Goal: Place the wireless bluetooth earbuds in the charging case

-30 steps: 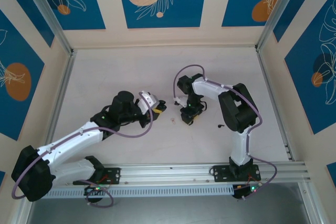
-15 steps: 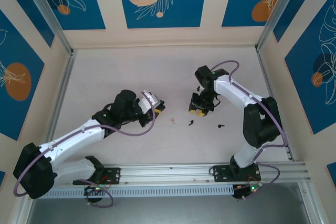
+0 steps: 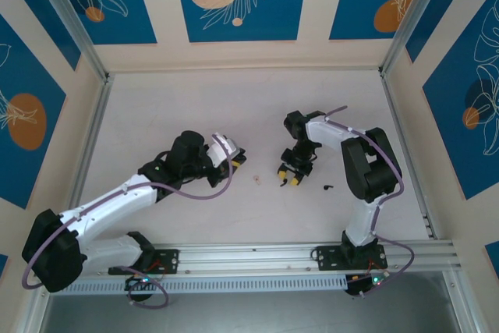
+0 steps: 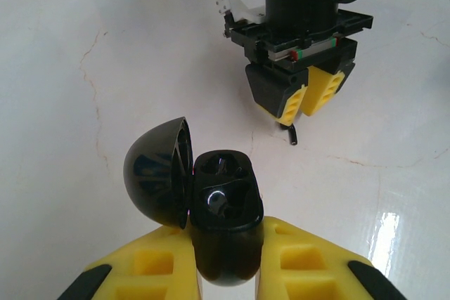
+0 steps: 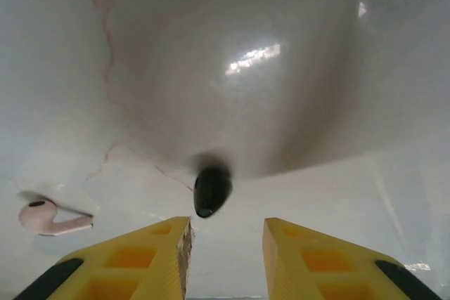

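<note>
Three earbuds point(image 3: 327, 187) lie loose. One earbud point(image 5: 211, 191) sits at 12 o'clock of my right gripper point(image 5: 226, 228), jaws parted, apparently empty; I centre over it before closing. Left gripper point(image 4: 225, 247) clenches the open charging case point(image 4: 223, 198).

Left tool point(image 4: 225, 261) clamped, right tool point(image 5: 226, 247) slightly parted.

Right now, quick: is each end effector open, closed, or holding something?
Left end effector: closed on the charging case.
Right end effector: open, empty; one earbud lies just past its fingertips.
</note>
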`<control>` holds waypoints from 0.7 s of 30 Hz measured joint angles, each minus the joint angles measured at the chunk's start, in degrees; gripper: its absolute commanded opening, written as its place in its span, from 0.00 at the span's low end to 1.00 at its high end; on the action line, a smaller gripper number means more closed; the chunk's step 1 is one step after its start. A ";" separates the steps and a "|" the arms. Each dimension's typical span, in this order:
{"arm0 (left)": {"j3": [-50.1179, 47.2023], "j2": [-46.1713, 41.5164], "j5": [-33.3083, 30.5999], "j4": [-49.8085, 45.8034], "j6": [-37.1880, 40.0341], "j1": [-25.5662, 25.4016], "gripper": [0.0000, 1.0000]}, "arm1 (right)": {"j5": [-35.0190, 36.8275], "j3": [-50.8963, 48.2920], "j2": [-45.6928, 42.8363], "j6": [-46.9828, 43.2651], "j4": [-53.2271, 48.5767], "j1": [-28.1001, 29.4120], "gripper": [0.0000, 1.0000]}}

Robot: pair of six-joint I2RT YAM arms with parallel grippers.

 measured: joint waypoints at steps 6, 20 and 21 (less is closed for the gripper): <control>0.00 0.04 0.02 -0.74 0.00 0.00 0.18 | -0.59 -0.35 0.90 0.24 2.29 0.00 0.32; 0.00 0.39 0.02 -1.75 0.04 0.00 0.19 | -0.37 -0.48 2.75 -0.07 2.19 0.07 0.16; 0.00 0.39 0.02 -1.88 0.02 0.00 0.18 | -0.24 -0.46 2.64 -0.24 2.19 0.11 0.16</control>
